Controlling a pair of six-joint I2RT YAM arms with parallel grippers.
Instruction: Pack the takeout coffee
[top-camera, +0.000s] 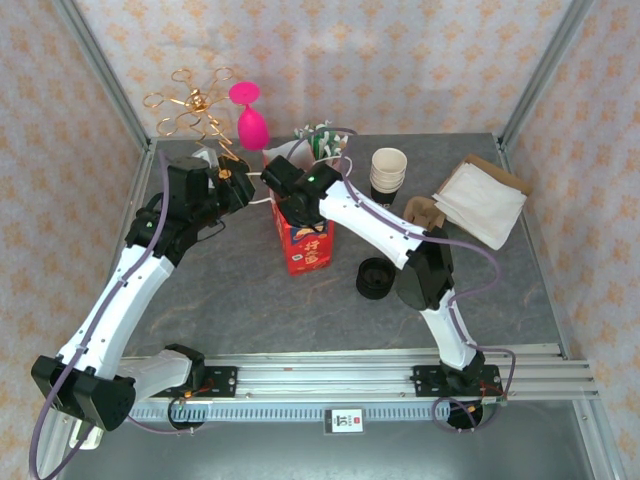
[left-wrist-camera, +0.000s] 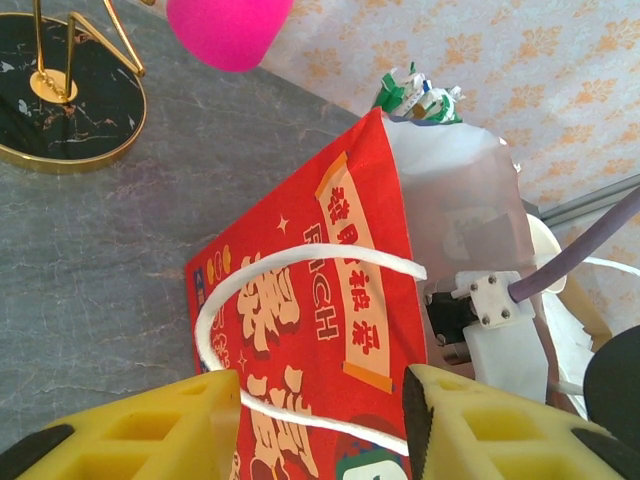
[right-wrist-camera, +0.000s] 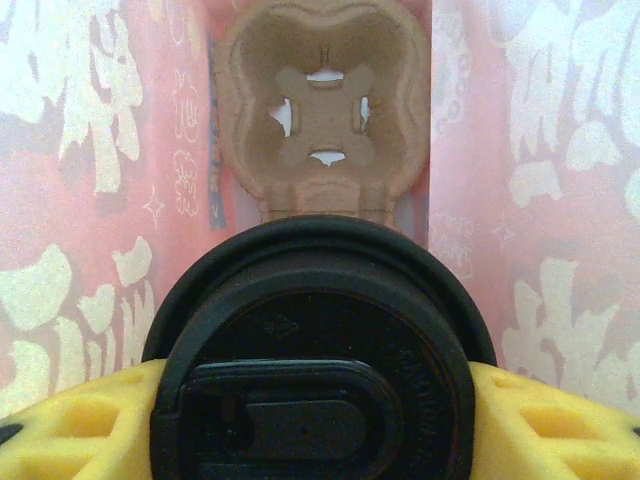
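The takeout coffee (right-wrist-camera: 320, 340) shows its round black lid from above, clamped between the yellow fingers (right-wrist-camera: 560, 425) of my right gripper (right-wrist-camera: 320, 420). It hangs inside the red paper bag (top-camera: 308, 250), over a brown pulp cup carrier (right-wrist-camera: 322, 110) lying at the bag's bottom. In the top view my right gripper (top-camera: 295, 205) reaches down into the bag's mouth. My left gripper (left-wrist-camera: 320, 420) stands open at the bag's (left-wrist-camera: 330, 300) left side, its fingers apart with the white rope handle (left-wrist-camera: 300, 262) running between them.
Right of the bag stand a stack of lidless cups (top-camera: 388, 172), a pile of black lids (top-camera: 375, 278), another pulp carrier (top-camera: 425, 212) and flat paper bags (top-camera: 480, 200). A gold wire stand (top-camera: 190, 110) and a pink glass (top-camera: 250, 120) are at the back left.
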